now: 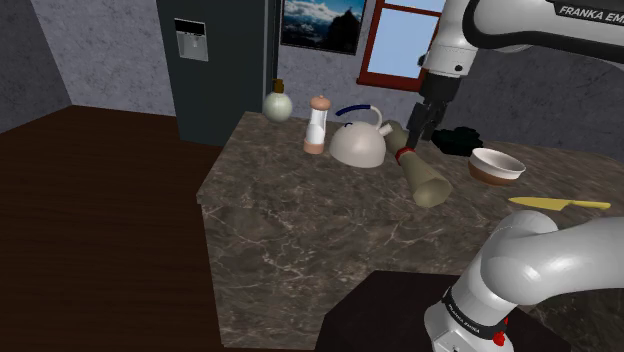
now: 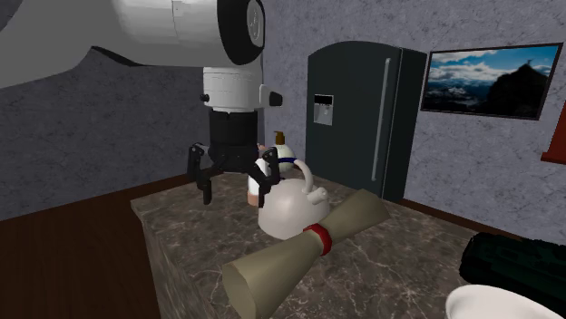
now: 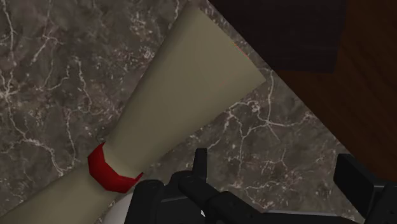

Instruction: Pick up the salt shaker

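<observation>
Shoulder view: a marbled counter [image 1: 300, 240] w/ a white kettle [image 1: 358, 147] near its far edge. The salt shaker [image 1: 317, 125], pale w/ a brown cap, stands upright just beside the kettle, on that view's left of it. The black gripper [image 1: 412, 135] hangs on the kettle's opposite side, over a rolled scroll [image 1: 420, 172] w/ a red band. A bowl [image 1: 496, 165] and a yellow knife [image 1: 560, 203] lie beyond the scroll, farther from the kettle.

Second exterior view: the fingers [image 2: 208, 188] are spread wide and empty, higher than the kettle. The shaker is mostly hidden behind them; its pinkish base peeks out next to the kettle.

Wrist view: both fingers stand well apart w/ nothing btwn them. The scroll lies below; a white sliver beside it is prob. the kettle.

Judgement: approach stage, grasp not begun. Done well, the hand should pass over the kettle's handle, centre above the shaker, drop straight w/ fingers wide, then close on the body below the cap. The kettle is close, so one finger must slip btwn it & the shaker; a knock could tip the shaker.
</observation>
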{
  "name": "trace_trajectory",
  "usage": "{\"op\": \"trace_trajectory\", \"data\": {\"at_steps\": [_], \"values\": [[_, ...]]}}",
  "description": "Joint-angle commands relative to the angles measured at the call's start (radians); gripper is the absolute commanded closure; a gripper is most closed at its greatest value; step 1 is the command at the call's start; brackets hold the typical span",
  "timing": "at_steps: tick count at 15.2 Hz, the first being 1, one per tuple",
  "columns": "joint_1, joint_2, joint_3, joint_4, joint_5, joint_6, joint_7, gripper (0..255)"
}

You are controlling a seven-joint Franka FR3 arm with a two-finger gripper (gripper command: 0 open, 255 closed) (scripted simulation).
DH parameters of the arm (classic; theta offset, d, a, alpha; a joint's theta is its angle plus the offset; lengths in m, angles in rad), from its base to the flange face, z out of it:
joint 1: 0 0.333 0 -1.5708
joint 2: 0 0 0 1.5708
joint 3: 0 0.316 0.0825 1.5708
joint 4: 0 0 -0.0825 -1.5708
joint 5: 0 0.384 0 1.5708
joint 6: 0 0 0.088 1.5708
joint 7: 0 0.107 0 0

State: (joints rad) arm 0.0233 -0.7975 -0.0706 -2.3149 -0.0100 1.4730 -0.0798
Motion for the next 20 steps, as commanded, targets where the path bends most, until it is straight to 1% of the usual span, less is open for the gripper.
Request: {"op": "trace_trajectory", "data": {"at_steps": [1, 6, 11, 16, 20], "values": [[0.0, 0.0, 0.0, 0.0, 0.0, 0.0, 0.0, 0], [0.004, 0.178, 0.037, 0.115, -0.017, 0.091, 0.041, 0], [0.002, 0.356, 0.072, 0.26, -0.048, 0.15, 0.085, 0], [0.0, 0.538, 0.103, 0.438, -0.092, 0.176, 0.131, 0], [0.002, 0.688, 0.124, 0.608, -0.137, 0.172, 0.168, 0]]}}
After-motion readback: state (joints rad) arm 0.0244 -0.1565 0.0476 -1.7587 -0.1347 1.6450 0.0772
